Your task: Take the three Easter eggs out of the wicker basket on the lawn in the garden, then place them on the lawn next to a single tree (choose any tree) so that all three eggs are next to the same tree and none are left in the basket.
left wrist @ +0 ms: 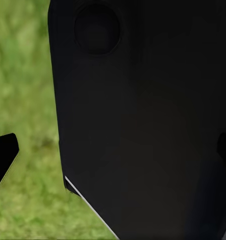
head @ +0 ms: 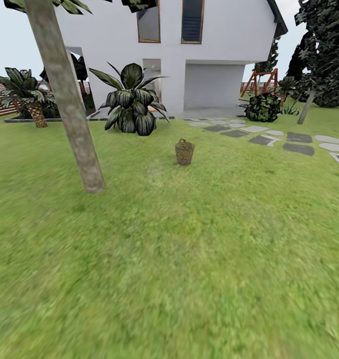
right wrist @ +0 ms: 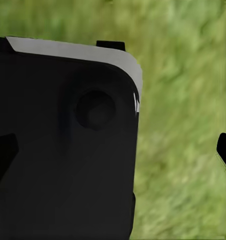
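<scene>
The wicker basket [head: 184, 152] stands upright on the lawn [head: 189, 259], some way ahead in the middle of the head view. Its inside is hidden from here, so no Easter eggs can be seen. To the basket's left, a short stretch of grass away, rises a tree [head: 69, 109] with a thick, pale, mottled, leaning trunk. My left gripper [left wrist: 113, 152] hangs over grass beside a black part of the robot, one fingertip [left wrist: 4, 152] at each edge of its view. My right gripper [right wrist: 113, 152] is also spread wide, with a fingertip [right wrist: 225, 150] over grass. Both are open and hold nothing.
A white house [head: 214, 45] stands behind the garden. A broad-leaved plant [head: 132, 99] and a small palm [head: 29, 99] grow in front of it. Grey stepping stones [head: 289, 142] run off to the right, past a round bush [head: 263, 107] and dark trees [head: 324, 50].
</scene>
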